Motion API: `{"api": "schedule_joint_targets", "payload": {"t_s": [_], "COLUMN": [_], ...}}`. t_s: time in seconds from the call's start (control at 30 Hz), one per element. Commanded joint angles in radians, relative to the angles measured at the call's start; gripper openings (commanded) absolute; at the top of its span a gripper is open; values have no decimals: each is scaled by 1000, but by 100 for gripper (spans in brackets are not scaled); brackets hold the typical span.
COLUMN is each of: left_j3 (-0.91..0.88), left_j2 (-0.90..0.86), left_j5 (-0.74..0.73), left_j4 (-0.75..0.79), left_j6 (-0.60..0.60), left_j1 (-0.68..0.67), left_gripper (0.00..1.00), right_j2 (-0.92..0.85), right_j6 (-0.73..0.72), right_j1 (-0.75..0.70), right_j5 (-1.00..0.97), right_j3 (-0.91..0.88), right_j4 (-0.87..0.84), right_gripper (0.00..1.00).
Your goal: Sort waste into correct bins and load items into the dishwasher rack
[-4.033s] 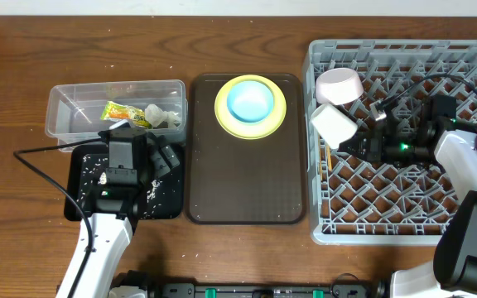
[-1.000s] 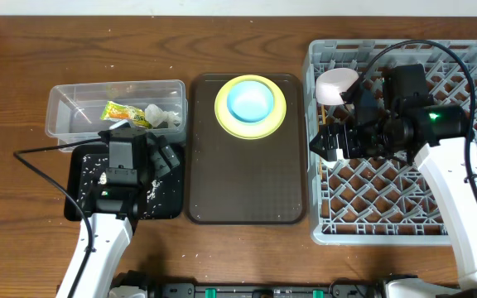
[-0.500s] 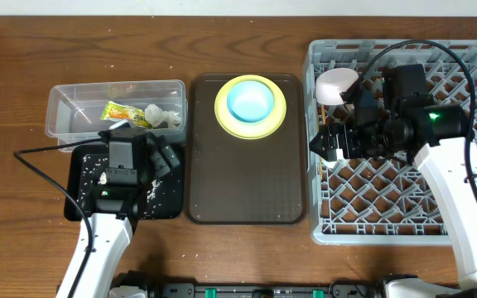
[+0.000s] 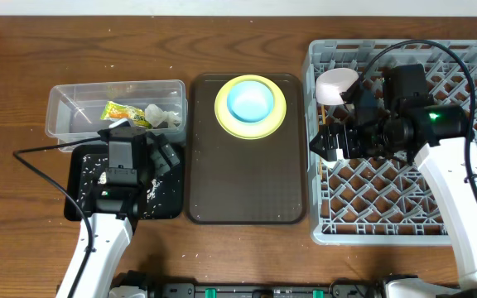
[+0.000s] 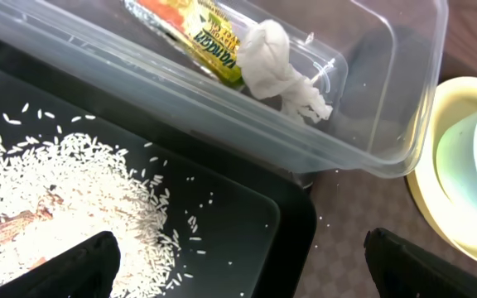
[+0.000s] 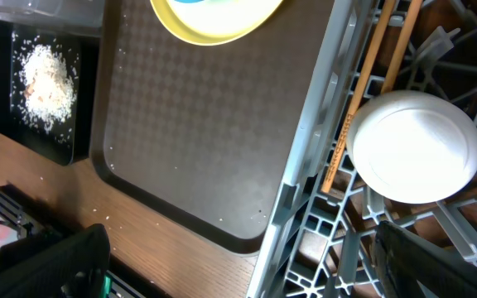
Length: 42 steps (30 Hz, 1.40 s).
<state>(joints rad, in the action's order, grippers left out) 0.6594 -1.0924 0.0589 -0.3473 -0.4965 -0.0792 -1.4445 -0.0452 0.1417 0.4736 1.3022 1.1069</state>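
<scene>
The clear tub (image 4: 69, 112) holds the orange-and-green wrapper (image 5: 201, 33) and the crumpled tissue (image 5: 276, 62). Rice scraps (image 5: 65, 190) lie in the black tray (image 4: 85, 207). My left gripper (image 5: 243, 273) hangs open over that tray's right edge, holding nothing. The light blue bowl (image 4: 250, 101) sits on the yellow-green plate (image 4: 222, 116). In the grey rack (image 4: 404, 211) a white bowl (image 4: 338, 84) rests at the far left corner. The small white cup (image 6: 412, 147) and two chopsticks (image 6: 363, 74) lie by the rack's left wall. My right gripper (image 6: 247, 273) is open above that wall.
The plate and bowl stand at the far end of a large brown serving tray (image 4: 247, 186), between the bins and the rack. My left arm's black cable (image 4: 36, 157) loops over the table to the left of the black tray.
Four seconds ago the white cup stood at my right gripper's fingertips; since then that arm has lifted and turned, and the cup lies beneath it. Nothing has moved in the last second.
</scene>
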Motion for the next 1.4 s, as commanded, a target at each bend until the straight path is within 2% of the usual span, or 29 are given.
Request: {"api": "schedule_joint_targets", "payload": {"t_s": [0.0, 0.6, 0.7, 0.8, 1.07, 1.17, 1.37], "left_j3": [15, 15, 15, 15, 15, 15, 15], "left_j2": [-2, -2, -2, -2, -2, -2, -2], "left_j5": [2, 49, 48, 48, 47, 47, 47], "left_j4": [4, 19, 19, 19, 19, 19, 19], "left_j6": [6, 6, 6, 6, 6, 6, 6], "left_j1": [4, 4, 4, 4, 4, 4, 4], "left_gripper": [97, 98, 98, 98, 98, 98, 98], "right_j2": [5, 5, 4, 4, 5, 4, 4], "right_j6": [-10, -8, 141, 178, 177, 126, -132], "right_j1": [9, 9, 9, 9, 9, 10, 10], "right_j5": [1, 0, -196, -378, -417, -353, -63], "right_j3": [10, 10, 10, 10, 10, 10, 10], "right_j4": [1, 1, -15, -14, -16, -54, -81], "right_gripper": [99, 99, 99, 99, 99, 99, 99]}}
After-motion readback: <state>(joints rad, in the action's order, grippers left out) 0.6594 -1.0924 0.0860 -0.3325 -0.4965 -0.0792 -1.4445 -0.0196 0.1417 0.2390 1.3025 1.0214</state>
